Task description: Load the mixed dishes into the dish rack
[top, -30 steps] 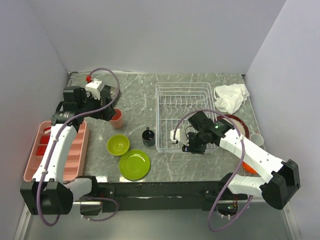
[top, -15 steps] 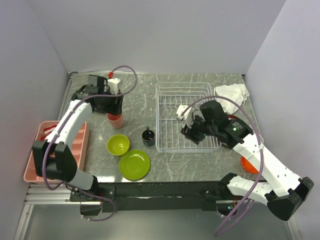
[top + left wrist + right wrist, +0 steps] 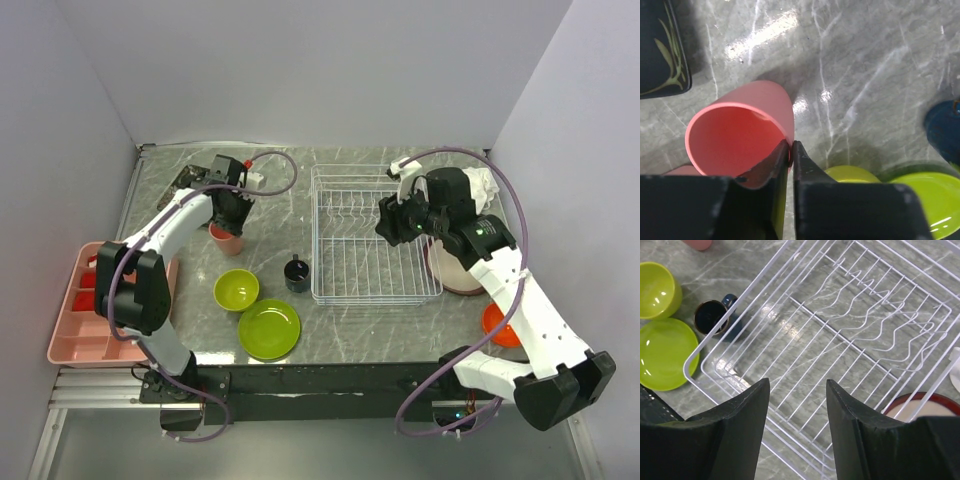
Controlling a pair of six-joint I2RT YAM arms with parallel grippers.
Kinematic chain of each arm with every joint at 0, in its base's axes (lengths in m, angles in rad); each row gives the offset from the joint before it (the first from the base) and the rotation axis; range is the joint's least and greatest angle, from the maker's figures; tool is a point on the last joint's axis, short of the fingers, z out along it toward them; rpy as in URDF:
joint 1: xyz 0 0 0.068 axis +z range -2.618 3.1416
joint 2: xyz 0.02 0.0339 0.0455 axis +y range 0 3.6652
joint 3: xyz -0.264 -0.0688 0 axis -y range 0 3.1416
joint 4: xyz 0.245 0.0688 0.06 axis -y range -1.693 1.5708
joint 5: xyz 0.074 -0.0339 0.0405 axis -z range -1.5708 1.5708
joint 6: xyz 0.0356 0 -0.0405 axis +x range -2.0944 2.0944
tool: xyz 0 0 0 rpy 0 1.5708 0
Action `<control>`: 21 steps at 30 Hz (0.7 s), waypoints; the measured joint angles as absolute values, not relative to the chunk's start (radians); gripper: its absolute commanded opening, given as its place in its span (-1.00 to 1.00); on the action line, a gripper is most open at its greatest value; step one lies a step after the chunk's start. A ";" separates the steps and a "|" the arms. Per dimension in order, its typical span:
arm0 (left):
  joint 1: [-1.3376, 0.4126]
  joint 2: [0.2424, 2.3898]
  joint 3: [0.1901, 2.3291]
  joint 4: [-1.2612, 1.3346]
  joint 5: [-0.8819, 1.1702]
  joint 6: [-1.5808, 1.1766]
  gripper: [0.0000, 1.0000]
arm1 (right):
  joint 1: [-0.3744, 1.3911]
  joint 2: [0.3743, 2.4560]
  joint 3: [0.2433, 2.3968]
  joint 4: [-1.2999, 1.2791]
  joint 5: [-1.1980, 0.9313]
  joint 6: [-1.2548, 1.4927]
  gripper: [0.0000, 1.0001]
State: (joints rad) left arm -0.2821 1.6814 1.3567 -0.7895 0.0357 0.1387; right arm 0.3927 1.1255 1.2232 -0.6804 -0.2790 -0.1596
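Note:
My left gripper (image 3: pixel 229 213) is shut on the rim of the salmon cup (image 3: pixel 228 241), one finger inside and one outside the wall (image 3: pixel 790 150). The cup (image 3: pixel 740 132) stands on the table left of the dish rack (image 3: pixel 314 232). My right gripper (image 3: pixel 399 222) hangs open and empty above the rack's right half (image 3: pixel 797 385). On the table lie the navy cup (image 3: pixel 297 273), lime green bowl (image 3: pixel 236 289), lime green plate (image 3: pixel 269 328), black floral plate (image 3: pixel 660 55), brown plate (image 3: pixel 455 268) and orange bowl (image 3: pixel 497 325). The rack (image 3: pixel 850 305) holds nothing.
A pink divided tray (image 3: pixel 70 320) sits at the left edge. A white rag (image 3: pixel 482 184) lies at the far right behind the right arm. Grey walls close in the table on three sides.
My left gripper has moved onto the salmon cup and closed on its rim. The right arm has swung from the rack's near side up toward its far right.

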 measured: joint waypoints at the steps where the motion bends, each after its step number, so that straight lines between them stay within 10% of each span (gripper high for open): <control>1: -0.282 1.686 1.361 -0.789 0.030 0.139 -0.88 | 0.393 1.126 1.223 -0.680 -0.282 -0.153 0.13; 7: -0.290 1.688 1.378 -0.809 0.019 0.137 -0.98 | 0.393 1.114 1.223 -0.675 -0.281 -0.127 0.13; 13: -0.294 1.592 1.409 -0.834 0.015 0.147 -0.98 | 0.378 1.168 1.303 -0.675 -0.260 -0.028 0.58; 15: -0.305 1.501 1.398 -0.801 -0.006 0.165 -0.98 | 0.356 1.235 1.391 -0.670 -0.274 0.033 1.00; 21: -0.491 1.087 1.164 -0.461 -0.178 0.302 -0.98 | 0.213 1.456 1.575 -0.550 -0.537 0.371 1.00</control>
